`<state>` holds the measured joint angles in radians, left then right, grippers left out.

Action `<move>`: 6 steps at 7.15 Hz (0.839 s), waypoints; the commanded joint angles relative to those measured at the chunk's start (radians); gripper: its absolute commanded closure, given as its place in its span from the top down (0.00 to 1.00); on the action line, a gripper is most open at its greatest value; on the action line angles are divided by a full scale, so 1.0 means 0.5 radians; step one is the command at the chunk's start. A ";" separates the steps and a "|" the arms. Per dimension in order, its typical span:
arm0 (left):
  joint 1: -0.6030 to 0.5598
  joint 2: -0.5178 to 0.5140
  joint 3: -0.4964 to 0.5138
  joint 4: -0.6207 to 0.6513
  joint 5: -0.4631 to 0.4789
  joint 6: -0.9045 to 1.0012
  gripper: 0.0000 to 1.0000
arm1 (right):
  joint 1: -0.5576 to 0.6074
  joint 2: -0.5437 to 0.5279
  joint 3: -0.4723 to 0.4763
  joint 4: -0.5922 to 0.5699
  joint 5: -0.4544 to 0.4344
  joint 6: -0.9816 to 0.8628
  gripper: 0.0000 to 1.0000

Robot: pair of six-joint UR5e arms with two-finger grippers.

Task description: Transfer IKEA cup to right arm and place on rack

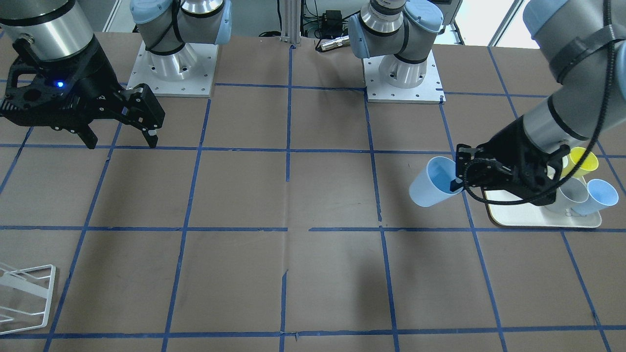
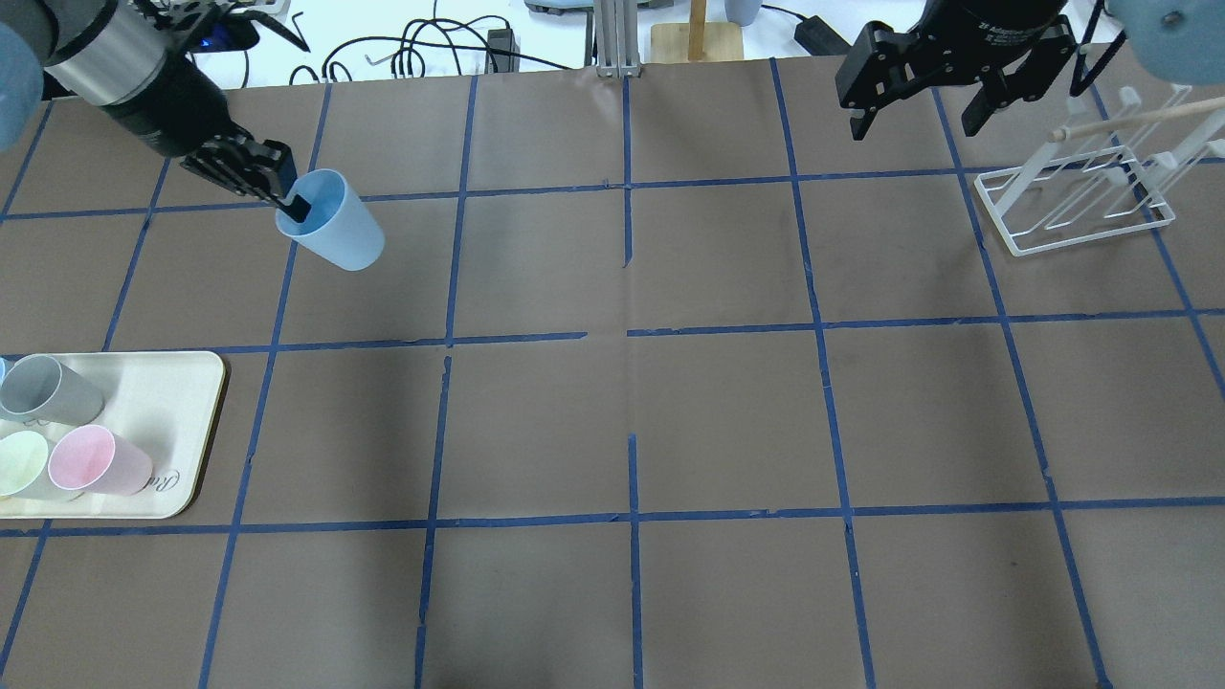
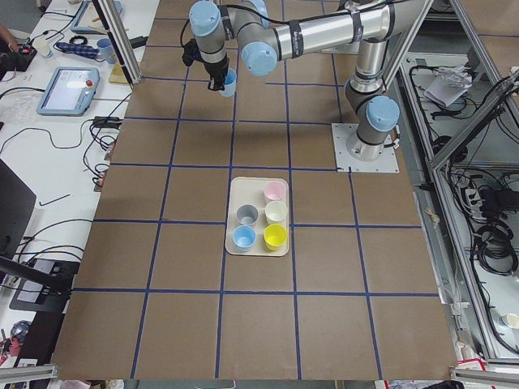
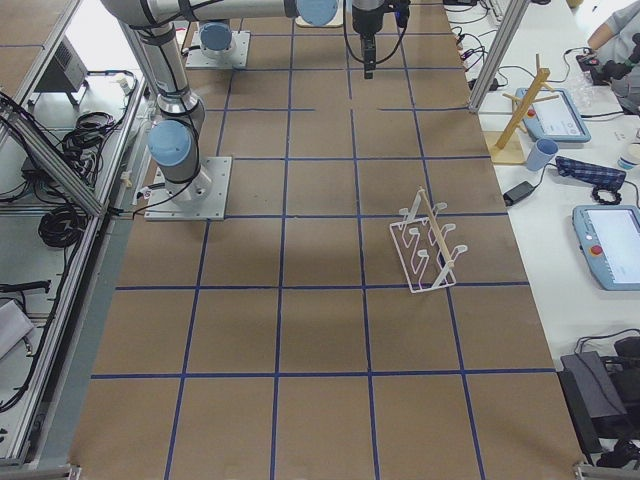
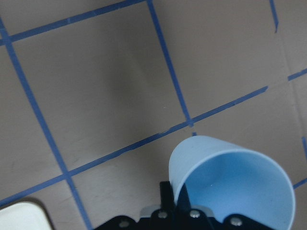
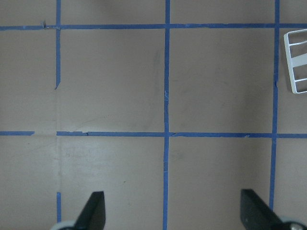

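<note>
Overhead exterior: with our left claw (image 2: 293, 205) clamped on the IKEA cup (image 2: 337, 235) at its rim, we should carry it steadily toward our wide-apart right claw (image 2: 914, 124).

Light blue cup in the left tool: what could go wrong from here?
The left tool pinches the tilted light blue plastic cup by its rim alone; it may slip or swing in transit. The open right tool must grasp close beside it, so the tools could collide.
</note>
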<state>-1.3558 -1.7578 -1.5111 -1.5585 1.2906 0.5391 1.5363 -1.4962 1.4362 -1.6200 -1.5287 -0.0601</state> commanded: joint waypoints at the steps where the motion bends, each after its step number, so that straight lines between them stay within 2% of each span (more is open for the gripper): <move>1: -0.226 0.064 -0.128 0.040 -0.148 -0.346 0.00 | -0.090 -0.002 0.002 0.022 0.011 -0.140 1.00; 3: -0.392 0.165 -0.175 0.077 -0.390 -0.607 0.00 | -0.158 -0.002 -0.001 0.022 0.002 -0.448 1.00; 4: -0.478 0.241 -0.232 0.077 -0.600 -0.657 0.00 | -0.216 -0.005 -0.001 0.031 0.020 -0.499 1.00; 6: -0.476 0.367 -0.389 0.080 -1.106 -0.679 0.00 | -0.326 -0.005 0.002 0.037 0.149 -0.808 1.00</move>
<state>-1.5887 -1.6119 -1.6594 -1.5195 0.8968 0.2119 1.4104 -1.4979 1.4367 -1.6043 -1.4834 -0.3716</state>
